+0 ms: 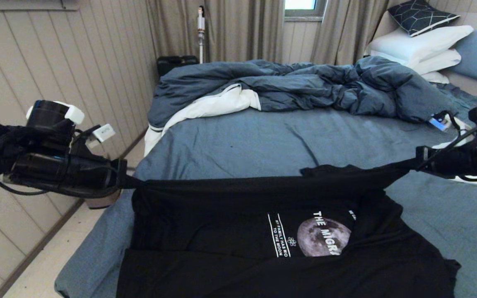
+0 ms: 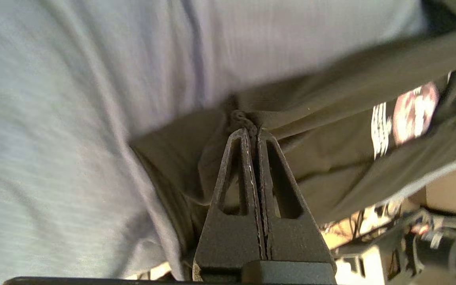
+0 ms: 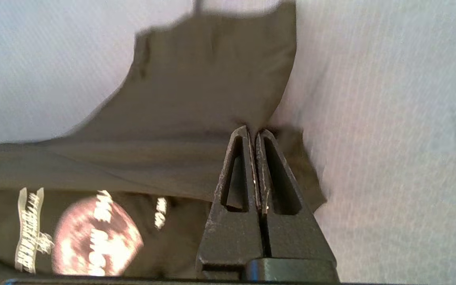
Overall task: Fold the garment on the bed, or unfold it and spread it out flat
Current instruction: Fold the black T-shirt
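Head view, shirt: the black shirt (image 1: 263, 231) lies on the near part of the bed (image 1: 263, 140), moon print up, its far edge lifted taut.
Left gripper (image 1: 128, 181): clenched on that edge's left end.
Right gripper (image 1: 408, 165): clenched on what looks like the right end.
Beyond: rumpled duvet (image 1: 304, 87), pillows (image 1: 420, 45).

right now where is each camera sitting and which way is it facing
Head view: on the robot's head, looking forward and down over the bed; both arms show, left gripper and right gripper stretching the black T-shirt between them.
Left wrist view: behind the left gripper, looking along its shut fingers at pinched shirt fabric and the sheet.
Right wrist view: behind the right gripper, looking along its shut fingers at the shirt and the sheet.
Shared: all three views show the shirt's moon print.
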### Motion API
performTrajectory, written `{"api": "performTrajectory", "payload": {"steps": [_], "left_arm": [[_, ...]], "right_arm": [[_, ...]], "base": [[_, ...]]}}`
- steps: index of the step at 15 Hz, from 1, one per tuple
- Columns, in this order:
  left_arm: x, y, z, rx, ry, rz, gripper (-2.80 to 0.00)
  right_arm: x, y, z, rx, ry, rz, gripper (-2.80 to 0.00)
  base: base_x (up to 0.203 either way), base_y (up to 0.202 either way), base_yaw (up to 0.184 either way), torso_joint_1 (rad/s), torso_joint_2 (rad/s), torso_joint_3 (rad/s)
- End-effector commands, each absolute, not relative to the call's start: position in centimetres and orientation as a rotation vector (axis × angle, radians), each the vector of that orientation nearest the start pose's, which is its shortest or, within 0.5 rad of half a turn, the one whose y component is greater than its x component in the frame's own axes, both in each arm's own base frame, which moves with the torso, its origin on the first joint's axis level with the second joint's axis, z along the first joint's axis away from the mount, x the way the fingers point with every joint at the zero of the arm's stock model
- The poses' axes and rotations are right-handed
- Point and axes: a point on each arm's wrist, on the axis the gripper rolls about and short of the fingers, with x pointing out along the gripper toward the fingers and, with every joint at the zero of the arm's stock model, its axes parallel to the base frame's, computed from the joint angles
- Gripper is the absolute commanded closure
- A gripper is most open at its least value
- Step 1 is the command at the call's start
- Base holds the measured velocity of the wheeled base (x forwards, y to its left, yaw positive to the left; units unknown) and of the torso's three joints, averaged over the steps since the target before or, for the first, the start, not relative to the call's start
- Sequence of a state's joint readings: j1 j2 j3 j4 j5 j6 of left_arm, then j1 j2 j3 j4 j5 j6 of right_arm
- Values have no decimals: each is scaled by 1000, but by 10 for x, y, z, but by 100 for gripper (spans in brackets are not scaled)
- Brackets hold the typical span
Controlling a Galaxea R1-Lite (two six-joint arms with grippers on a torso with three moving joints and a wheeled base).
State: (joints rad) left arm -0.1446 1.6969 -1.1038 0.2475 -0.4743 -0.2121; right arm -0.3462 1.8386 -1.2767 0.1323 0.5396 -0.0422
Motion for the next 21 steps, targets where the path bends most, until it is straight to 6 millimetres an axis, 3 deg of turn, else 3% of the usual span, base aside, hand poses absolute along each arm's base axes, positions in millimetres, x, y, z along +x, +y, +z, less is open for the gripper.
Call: {"api": "performTrajectory", "payload": {"steps": [1,8,12,16,17,18,21], "left_arm": [[273,-55,175,-333,927,-507,0],[241,-62,141,-322,973,-545,0],[239,-65,111,-316,980,-557,0],[235,-65,103,-314,979,-558,0],[235,-65,103,-316,981,-557,0],[234,-64,103,-319,986,-553,-280],[230,-64,107,-312,966,-558,-280]], "right_arm": [[319,-102,186,258,650,208,0],[293,-111,152,236,699,184,0],[286,-108,139,254,728,201,0],[284,-108,129,253,728,201,0],[284,-108,127,254,732,199,-246],[284,-108,127,252,726,199,-280],[284,-111,132,247,708,192,-280]], "base": [[0,0,0,0,0,0],[0,0,0,0,0,0],[0,0,0,0,0,0],[0,0,0,0,0,0],[0,0,0,0,0,0],[0,0,0,0,0,0],[0,0,0,0,0,0]]}}
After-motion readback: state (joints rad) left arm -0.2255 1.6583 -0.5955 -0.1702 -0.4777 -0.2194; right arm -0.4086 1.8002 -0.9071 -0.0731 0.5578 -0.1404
